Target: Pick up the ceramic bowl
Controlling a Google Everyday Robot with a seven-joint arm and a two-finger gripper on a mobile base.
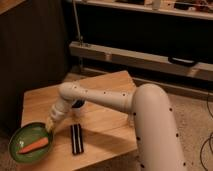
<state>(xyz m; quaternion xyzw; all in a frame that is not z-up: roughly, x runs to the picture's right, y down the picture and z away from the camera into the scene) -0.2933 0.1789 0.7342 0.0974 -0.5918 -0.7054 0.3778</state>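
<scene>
Ceramic bowl (pixel 29 143) at front-left corner of wooden table (pixel 102 120), carrot (pixel 33 146) lying inside. Hand (pixel 50 125) at bowl's right rim, touching or just above, can't tell; finger spread not visible. Black rectangular item (pixel 76 138) flat just right of bowl. Small cup (pixel 77 105) behind bowl, mostly hidden by white arm (pixel 115 102).

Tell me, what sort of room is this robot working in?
Probably a lab or test area, not a home kitchen. A small wooden table stands on speckled flooring before dark shelving, with cables on the floor. The gripper is at the green ceramic bowl holding a carrot.
</scene>
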